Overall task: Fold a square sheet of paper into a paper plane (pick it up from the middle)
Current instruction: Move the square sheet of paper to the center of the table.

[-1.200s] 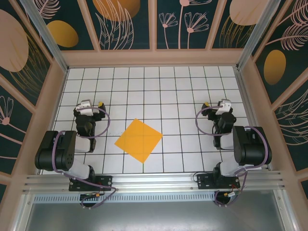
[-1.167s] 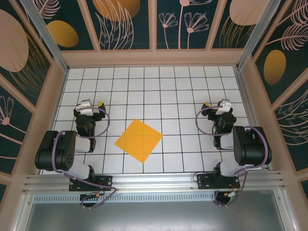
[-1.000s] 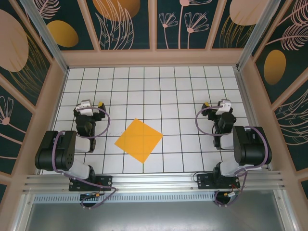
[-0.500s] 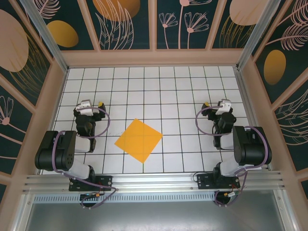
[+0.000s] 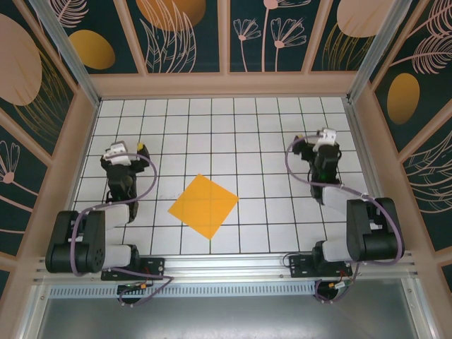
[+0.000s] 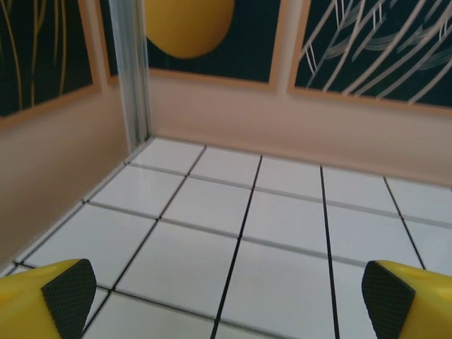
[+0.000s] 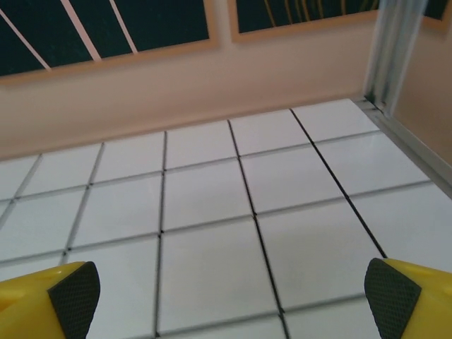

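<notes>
The square sheet of paper (image 5: pixel 203 205) lies flat on the gridded bench (image 5: pixel 268 120), turned diamond-wise, toward 6 o'clock of centre. The left claw (image 5: pixel 126 150) stands at its 10 o'clock and the right claw (image 5: pixel 316 139) at its 2 o'clock, both wide, empty and well apart from it. Risk noted: thin paper flush to the bench offers no edge, so a pinch off the middle would likely skid or crumple it and spoil the creases.

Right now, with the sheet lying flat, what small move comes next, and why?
Probably swing the right hand inward over the middle of the square sheet of paper. It lies flat and unfolded between the arms; both hands are open, empty and apart from it, though the left looks nearer than the right hand.
</notes>
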`<control>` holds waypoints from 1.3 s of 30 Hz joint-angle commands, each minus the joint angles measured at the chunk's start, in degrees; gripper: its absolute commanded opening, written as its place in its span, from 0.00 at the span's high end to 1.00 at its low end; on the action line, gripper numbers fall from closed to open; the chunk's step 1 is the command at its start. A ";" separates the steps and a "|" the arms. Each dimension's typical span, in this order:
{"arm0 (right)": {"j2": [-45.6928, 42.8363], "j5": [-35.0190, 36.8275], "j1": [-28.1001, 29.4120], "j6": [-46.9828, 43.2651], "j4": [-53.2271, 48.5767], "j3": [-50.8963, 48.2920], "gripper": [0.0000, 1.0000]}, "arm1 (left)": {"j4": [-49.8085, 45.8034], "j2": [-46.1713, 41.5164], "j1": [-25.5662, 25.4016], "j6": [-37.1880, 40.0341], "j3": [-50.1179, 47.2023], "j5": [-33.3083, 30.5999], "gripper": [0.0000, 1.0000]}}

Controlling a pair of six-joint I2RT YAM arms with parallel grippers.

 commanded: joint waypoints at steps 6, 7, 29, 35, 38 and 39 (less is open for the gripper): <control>9.04 -1.28 11.96 11.57 -32.67 17.90 0.01 | -29.30 -5.20 0.25 -14.77 15.06 0.10 0.01; 9.72 -1.78 14.78 12.21 -33.26 19.06 0.01 | -31.57 -5.42 0.24 -15.88 16.36 1.47 0.01; 35.60 8.15 49.97 -3.91 -38.36 36.84 0.01 | -43.78 -7.28 0.27 -21.98 21.29 9.49 0.01; 36.59 11.52 46.39 -2.02 -39.31 35.12 0.01 | -43.84 -6.75 0.31 -21.72 21.42 9.04 0.02; 36.31 12.55 42.54 -1.35 -39.01 32.85 0.01 | -44.38 -6.51 0.25 -21.79 21.52 8.68 0.02; 36.16 12.45 40.79 -1.42 -38.49 31.95 0.01 | -44.55 -6.49 0.25 -21.88 21.61 8.62 0.02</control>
